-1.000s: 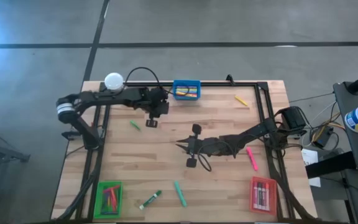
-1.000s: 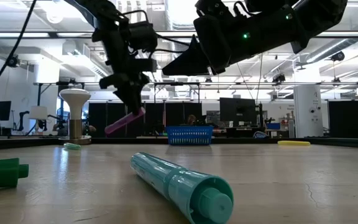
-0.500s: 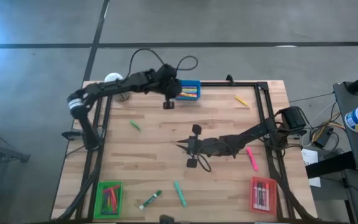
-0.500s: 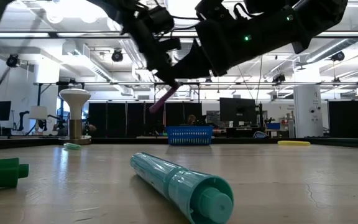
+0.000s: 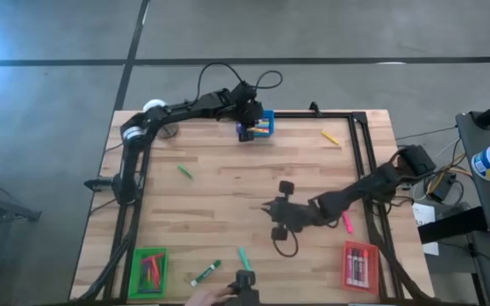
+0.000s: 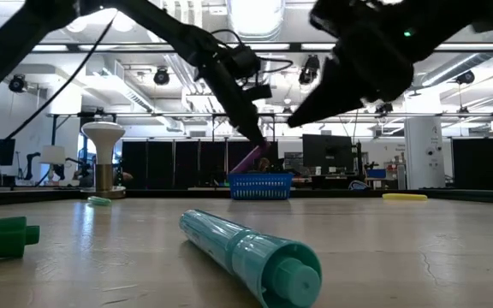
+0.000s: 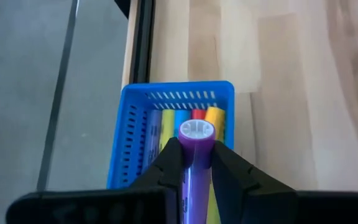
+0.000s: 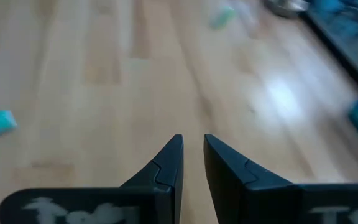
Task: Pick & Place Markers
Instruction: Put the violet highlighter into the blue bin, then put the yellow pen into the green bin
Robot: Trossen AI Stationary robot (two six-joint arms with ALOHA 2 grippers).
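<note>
High view: left gripper (image 5: 245, 130) top centre over blue tray (image 5: 264, 116) | jaws clamp purple marker (image 7: 194, 158) | right gripper (image 5: 281, 208) lower centre above desk (image 5: 219, 195), jaws narrowly apart, holding nothing

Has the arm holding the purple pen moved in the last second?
Yes. The left gripper, holding the purple marker, swung from beside the blue tray to over it.

Grey concrete floor (image 5: 313, 30) surrounds the table; ceiling lights (image 6: 255, 13) glare overhead.
</note>
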